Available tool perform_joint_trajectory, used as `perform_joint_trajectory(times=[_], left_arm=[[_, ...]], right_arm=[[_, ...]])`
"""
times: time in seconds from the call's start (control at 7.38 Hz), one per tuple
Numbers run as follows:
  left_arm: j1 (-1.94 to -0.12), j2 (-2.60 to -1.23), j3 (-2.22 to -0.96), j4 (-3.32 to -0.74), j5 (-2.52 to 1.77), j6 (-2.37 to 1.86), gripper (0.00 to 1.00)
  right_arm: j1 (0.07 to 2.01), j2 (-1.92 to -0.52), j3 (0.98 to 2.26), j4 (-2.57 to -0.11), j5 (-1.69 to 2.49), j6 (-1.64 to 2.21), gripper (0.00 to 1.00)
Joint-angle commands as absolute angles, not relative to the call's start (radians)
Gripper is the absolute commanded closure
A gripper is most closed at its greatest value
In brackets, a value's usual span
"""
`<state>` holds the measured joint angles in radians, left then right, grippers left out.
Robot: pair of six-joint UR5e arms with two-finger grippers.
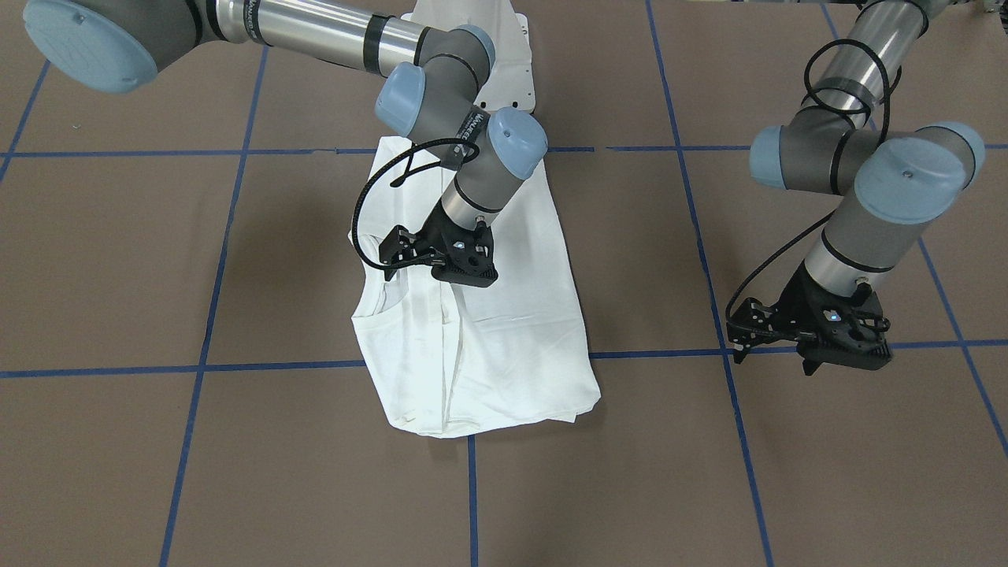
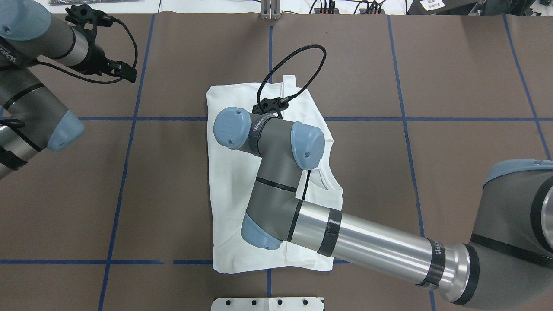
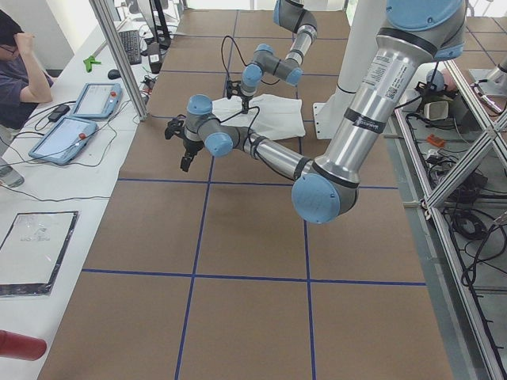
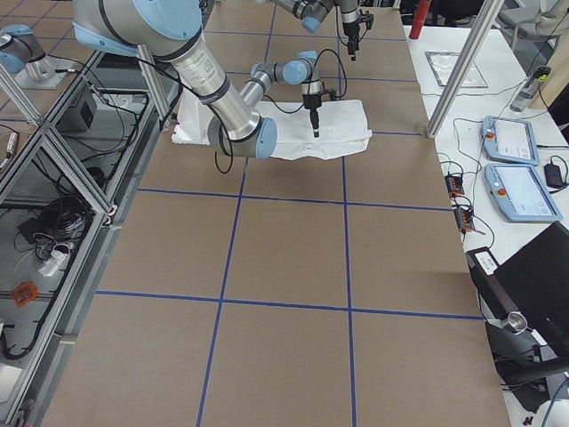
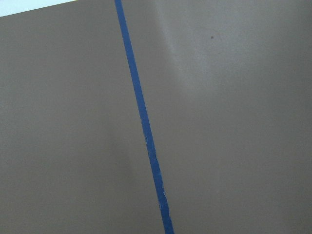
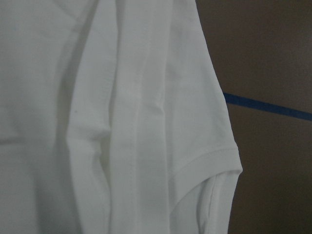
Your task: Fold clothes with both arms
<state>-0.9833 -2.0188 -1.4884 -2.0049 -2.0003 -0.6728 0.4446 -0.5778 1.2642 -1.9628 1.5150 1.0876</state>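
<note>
The right pincer [image 1: 441, 272] is hanging point-down over the white T-shirt [image 1: 504, 346], a little toward 10 o'clock from the cloth's middle in the front-facing view. It is close above the fabric or touching it. Its jaws are hiding beneath the black body, so I cannot tell whether they are apart or together, and its wrist camera is showing only layered cloth and a ribbed curved hem [image 6: 204, 163], with no fold being lifted. The left pincer [image 1: 787, 358] is hovering well apart from the shirt, out at 3 o'clock over bare counter [image 1: 157, 276] beside a blue tape line [image 1: 276, 366]. It is carrying nothing that shows, and its jaws cannot be read either. The shirt is lying flat as one long, narrow panel running roughly from 12 to 6 o'clock, with no sleeve sticking out past its sides and stacked edges showing along its length. By that look, the lengthwise folds are appearing unfinished and the sleeves tucked in. The next part is probably drawing the top layer across to the shirt's 9 o'clock edge, and neither arm is visibly gripping a corner for it yet. The white pedestal base [image 1: 512, 79] is sitting just beyond the shirt's 12 o'clock end.
</note>
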Motion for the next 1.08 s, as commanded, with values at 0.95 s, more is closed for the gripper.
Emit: perform_joint_trajectory(times=[0.95], left_arm=[[-0.979,-2.017,-1.486,-2.006,-2.0,-0.672,0.0]], right_arm=[[0.532,-0.937,1.748,-2.042,1.515,0.817,0.0]])
